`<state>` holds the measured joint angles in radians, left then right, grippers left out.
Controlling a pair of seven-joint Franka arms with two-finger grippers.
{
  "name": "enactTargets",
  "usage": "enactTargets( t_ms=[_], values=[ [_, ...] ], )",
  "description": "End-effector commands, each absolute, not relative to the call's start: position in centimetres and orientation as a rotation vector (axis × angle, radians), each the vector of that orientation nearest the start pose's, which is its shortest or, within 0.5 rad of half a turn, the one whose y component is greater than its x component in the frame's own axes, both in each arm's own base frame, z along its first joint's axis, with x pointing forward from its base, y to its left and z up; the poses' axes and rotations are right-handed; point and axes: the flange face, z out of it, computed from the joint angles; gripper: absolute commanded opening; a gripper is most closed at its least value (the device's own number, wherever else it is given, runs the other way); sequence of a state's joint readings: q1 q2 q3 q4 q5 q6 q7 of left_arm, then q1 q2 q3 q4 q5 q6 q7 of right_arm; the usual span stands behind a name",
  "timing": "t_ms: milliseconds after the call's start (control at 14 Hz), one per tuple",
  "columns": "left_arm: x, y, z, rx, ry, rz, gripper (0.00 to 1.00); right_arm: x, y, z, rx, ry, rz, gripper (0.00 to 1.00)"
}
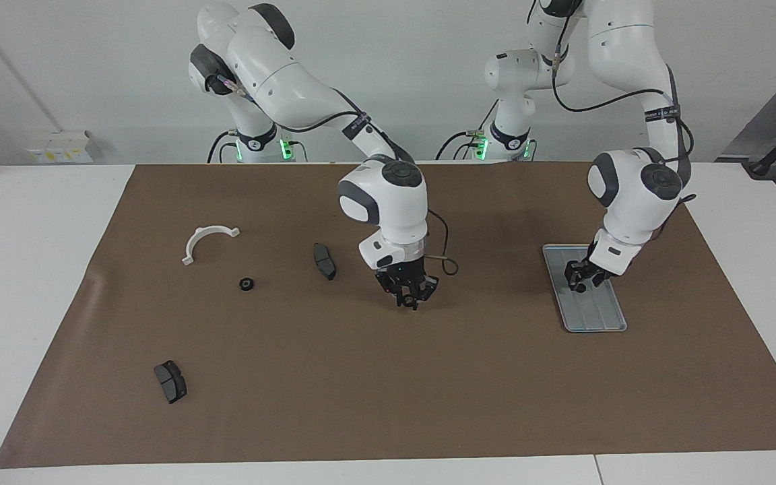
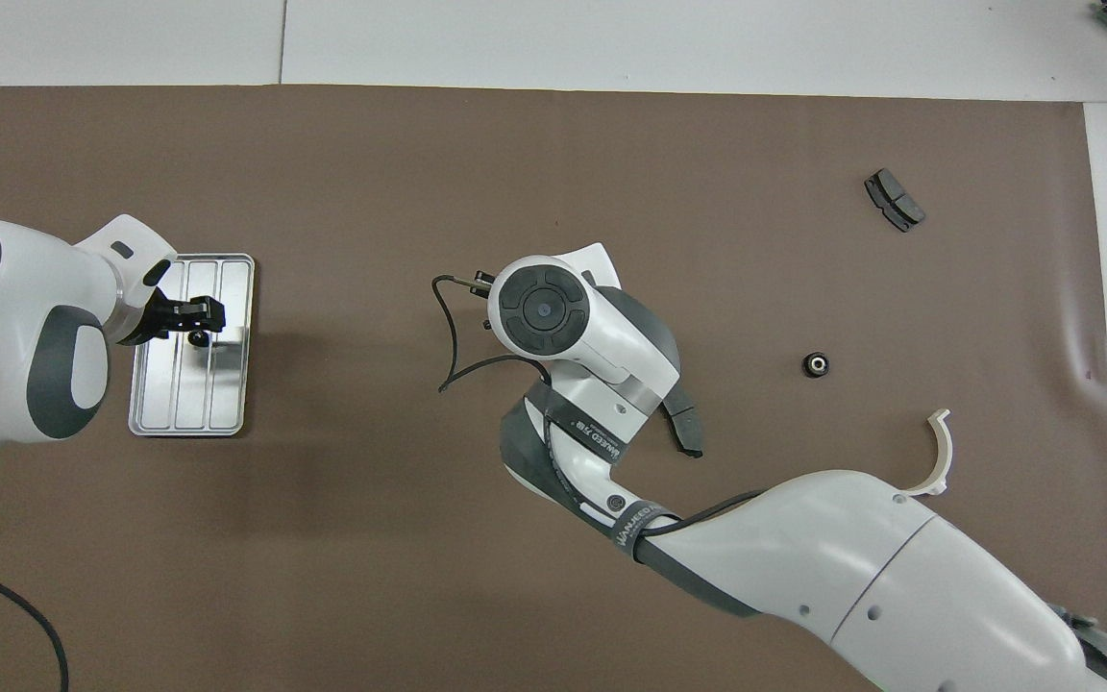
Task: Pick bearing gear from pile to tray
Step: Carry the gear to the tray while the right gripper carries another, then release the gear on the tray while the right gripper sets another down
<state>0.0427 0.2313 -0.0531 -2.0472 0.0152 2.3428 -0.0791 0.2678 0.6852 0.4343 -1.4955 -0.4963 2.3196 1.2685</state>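
Brown surface [image 1: 388, 391]: left tool [image 1: 582, 281] sits over the tray [image 1: 600, 316], jaws apart, a gear [image 2: 198, 338] dropping beneath. Right tool [image 1: 409, 296], fingertips partly apart, empty, mid-mat; another gear [image 1: 246, 284] is left.

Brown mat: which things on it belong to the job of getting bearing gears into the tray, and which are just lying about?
Part of the job:
tray
black round piece in the tray, under the left tool
second black round piece on the mat
right tool, over bare mat

Lying about:
white half-ring bracket
dark pad block
another dark pad block
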Motion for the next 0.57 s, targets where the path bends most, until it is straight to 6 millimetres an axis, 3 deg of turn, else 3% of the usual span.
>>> enactTargets(
  t_ms=[0,143,215,358,501],
  values=[
    [60.3,-4.1,35.1,-3.147,-0.069,-0.157,0.95,59.5,42.0,30.4,-2.966,0.562,-0.361,0.3],
    [61.2,-7.1,36.4,-3.156,-0.125,-0.155,0.94,59.3,42.0,30.2,-2.971,0.555,-0.362,0.61],
    [61.4,-8.8,37.0,-3.162,-0.116,-0.144,0.94,59.2,41.9,30.2,-2.974,0.556,-0.36,0.99],
    [61.8,-11.5,38.3,-3.201,-0.172,-0.162,0.94,59.4,41.7,31.0,-2.982,0.557,-0.38,1.0],
    [62.5,-15.6,39.0,-3.229,-0.206,-0.188,0.94,60.1,39.8,34.2,-3.008,0.564,-0.433,1.0]
  ],
)
